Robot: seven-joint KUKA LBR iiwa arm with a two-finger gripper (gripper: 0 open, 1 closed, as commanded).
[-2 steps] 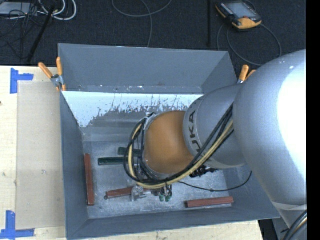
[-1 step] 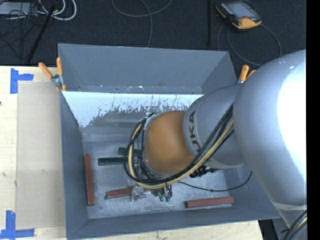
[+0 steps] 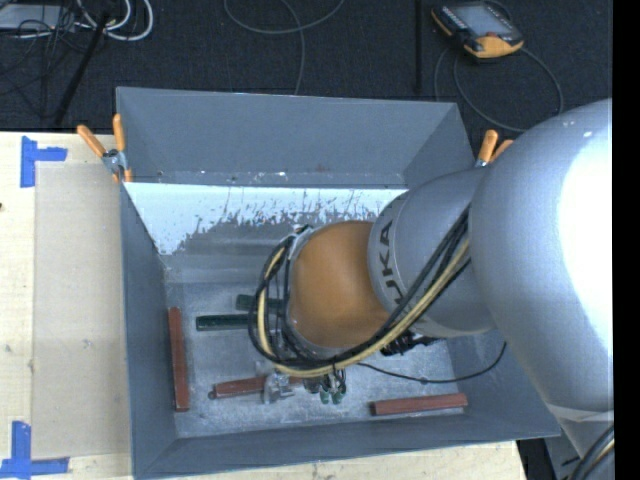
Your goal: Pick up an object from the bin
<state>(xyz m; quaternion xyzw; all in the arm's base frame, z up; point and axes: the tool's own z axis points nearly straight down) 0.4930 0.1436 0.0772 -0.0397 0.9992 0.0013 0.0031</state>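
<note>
Lying beside the claw [image 3: 305, 389] are a reddish stick [image 3: 238, 389] and dark rod [image 3: 222, 321].

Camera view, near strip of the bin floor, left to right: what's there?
brown stick along the left wall → shorter brown stick → gripper → brown stick by the right corner. Skipped the dark rod further back: it spans the same stretch as the shorter brown stick.

gripper [image 3: 305, 390] low by bin [image 3: 142, 298] near wall | brown stick [image 3: 238, 389] just beside it | dark rod [image 3: 222, 321] behind
</note>
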